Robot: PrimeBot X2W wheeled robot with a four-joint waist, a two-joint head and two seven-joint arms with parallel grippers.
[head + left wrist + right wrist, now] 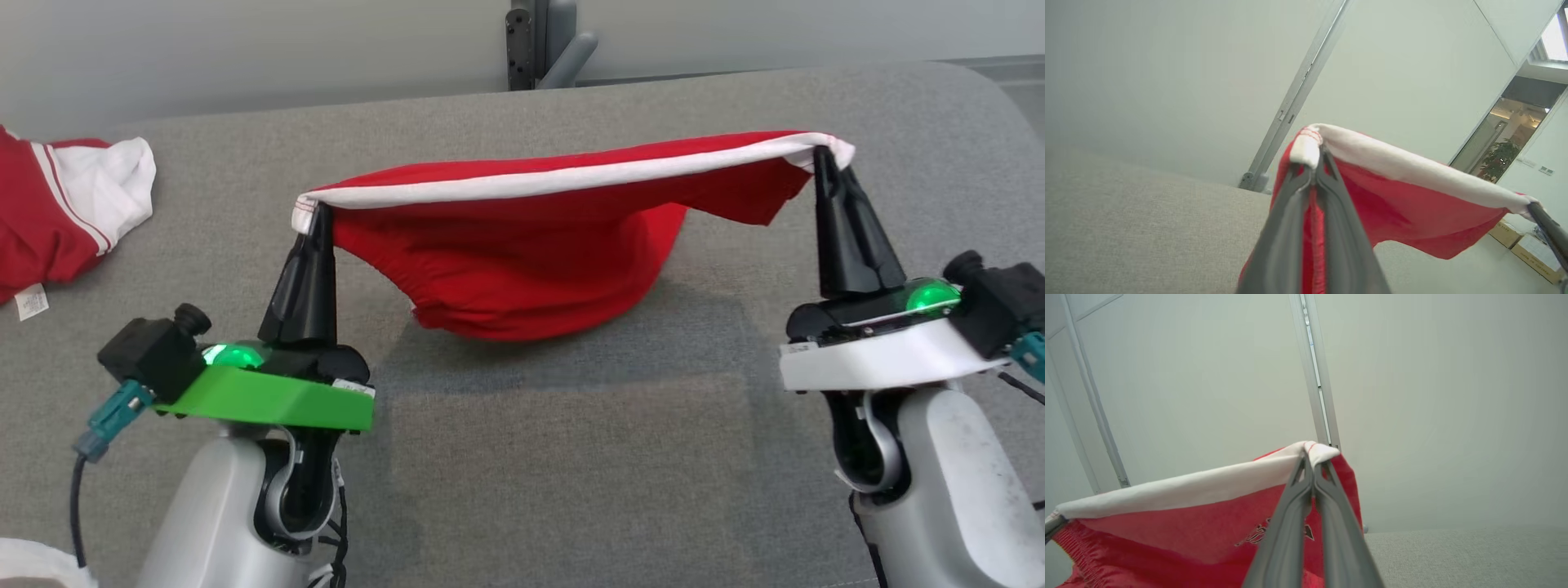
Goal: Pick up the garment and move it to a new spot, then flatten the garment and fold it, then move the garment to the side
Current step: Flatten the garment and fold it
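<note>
Head view shows the left hand (317,216) and the right hand (820,155) each pinched tight on one end of the white band of the red garment (531,253), fingers pointing up. The band is stretched between them above the middle of the grey cloth-covered desk (571,457), and the red fabric sags below it, its lowest fold at or just above the desk; which one cannot be told. Left wrist view has the fingers (1290,228) together with red cloth between them and the white end at their tips. Right wrist view shows the same clamp on the other end. A second red and white garment (57,204) lies at the desk's left edge.
</note>
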